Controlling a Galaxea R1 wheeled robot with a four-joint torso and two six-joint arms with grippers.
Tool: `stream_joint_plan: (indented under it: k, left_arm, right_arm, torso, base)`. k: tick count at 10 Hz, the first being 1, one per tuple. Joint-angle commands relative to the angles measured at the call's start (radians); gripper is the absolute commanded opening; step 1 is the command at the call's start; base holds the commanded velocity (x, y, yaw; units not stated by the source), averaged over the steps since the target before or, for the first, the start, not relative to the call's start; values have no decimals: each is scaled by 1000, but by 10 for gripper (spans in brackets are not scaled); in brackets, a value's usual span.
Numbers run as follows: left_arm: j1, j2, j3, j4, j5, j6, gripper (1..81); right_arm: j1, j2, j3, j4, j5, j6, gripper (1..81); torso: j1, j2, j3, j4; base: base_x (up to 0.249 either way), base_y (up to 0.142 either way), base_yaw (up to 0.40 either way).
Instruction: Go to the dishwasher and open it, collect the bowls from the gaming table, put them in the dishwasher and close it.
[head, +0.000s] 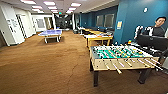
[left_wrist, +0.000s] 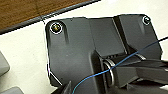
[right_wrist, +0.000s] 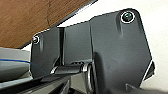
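The gaming table, with a white top and pale yellow wooden sides, stands in the head view beyond the table-football table, against the blue wall on the right. Small dark and coloured shapes lie on its top, too blurred to name as bowls. The dishwasher is out of view. Both wrist views look past the robot's own dark plate at a white surface and brown carpet.
A table-football table with a green field and rods stands close on the right. Behind it a person sits at a dark monitor. A blue table-tennis table stands far back left. Brown carpet spreads ahead and left.
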Motion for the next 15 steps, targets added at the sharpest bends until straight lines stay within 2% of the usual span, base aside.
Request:
stream_joint_plan:
  k: [1,3,15]
  left_arm:
    - [-47,-7,-3,-9,50,1,811]
    - [-47,-7,-3,-30,50,0,811]
    - [-41,-1,-3,-29,50,0,811]
  right_arm:
    - [48,-1,5,2,-46,-2,811]
    - [46,-2,4,2,-47,-2,811]
    - [34,-1,10,2,-46,-14,811]
  torso:
    - [0,0,0,0]
    - [0,0,0,0]
    - [-1,0,0,0]
  base:
    - [0,0,-185]
    - [-37,-50,-103]
    - [12,0,0]
